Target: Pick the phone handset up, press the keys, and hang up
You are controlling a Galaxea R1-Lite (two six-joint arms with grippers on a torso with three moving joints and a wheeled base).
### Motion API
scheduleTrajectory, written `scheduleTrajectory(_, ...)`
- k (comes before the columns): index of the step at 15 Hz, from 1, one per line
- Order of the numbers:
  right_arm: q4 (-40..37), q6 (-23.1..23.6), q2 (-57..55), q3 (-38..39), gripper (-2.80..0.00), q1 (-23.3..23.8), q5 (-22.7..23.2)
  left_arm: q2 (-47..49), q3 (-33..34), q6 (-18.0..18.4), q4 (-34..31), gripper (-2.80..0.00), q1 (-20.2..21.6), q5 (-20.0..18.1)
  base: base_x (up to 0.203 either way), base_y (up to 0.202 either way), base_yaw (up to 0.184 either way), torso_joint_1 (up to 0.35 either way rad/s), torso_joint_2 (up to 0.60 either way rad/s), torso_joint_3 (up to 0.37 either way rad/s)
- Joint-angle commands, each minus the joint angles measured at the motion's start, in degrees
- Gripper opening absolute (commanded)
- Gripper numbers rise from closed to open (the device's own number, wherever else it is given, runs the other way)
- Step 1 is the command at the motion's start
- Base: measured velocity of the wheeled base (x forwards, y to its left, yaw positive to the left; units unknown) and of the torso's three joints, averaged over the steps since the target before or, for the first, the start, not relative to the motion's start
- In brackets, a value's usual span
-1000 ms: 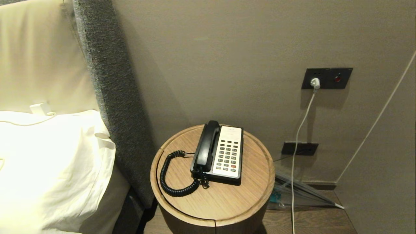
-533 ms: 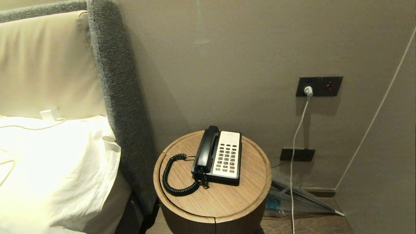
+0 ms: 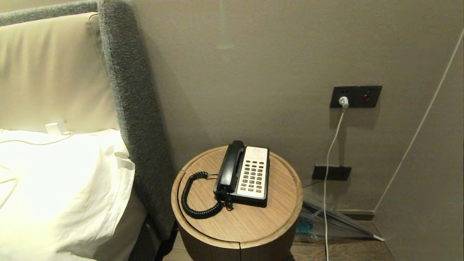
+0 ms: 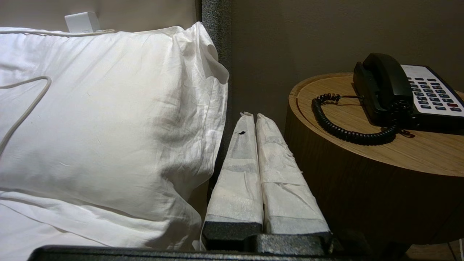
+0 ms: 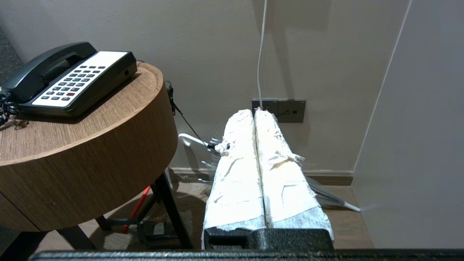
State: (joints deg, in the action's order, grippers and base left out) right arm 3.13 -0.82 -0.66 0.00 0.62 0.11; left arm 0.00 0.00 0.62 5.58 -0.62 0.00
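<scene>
Phone handset (image 3: 229,167) cradled, well beyond left claw (image 4: 252,115)

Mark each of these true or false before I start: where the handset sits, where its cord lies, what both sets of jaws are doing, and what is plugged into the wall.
1. The long black plastic phone handset rests in its cradle on the black-and-white phone base. True.
2. The black coiled cord hangs over the edge of the round wooden side table. False: it curls on the tabletop, left of the phone base.
3. The left gripper has its jaws shut, holding nothing. True.
4. The right gripper grips the handset. False: its jaws are shut on nothing, low beside the table.
5. A white cable is plugged into the dark wall socket. True.
</scene>
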Motion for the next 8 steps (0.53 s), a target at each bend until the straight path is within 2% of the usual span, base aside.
scheduleTrajectory(1, -0.06, 0.03, -0.13, 1.23, -2.8, 0.04, 0.2, 0.04, 2.29, -0.01, 0.04, -2.8, 0.01, 0.0, 0.0, 0.0, 0.0, 0.0, 0.0, 0.0)
scheduleTrajectory(8, 0.03, -0.53, -0.13, 1.21, -2.8, 0.08, -0.02, 0.03, 2.29, -0.01, 0.09, -2.8, 0.01, 0.0, 0.0, 0.0, 0.0, 0.0, 0.0, 0.0)
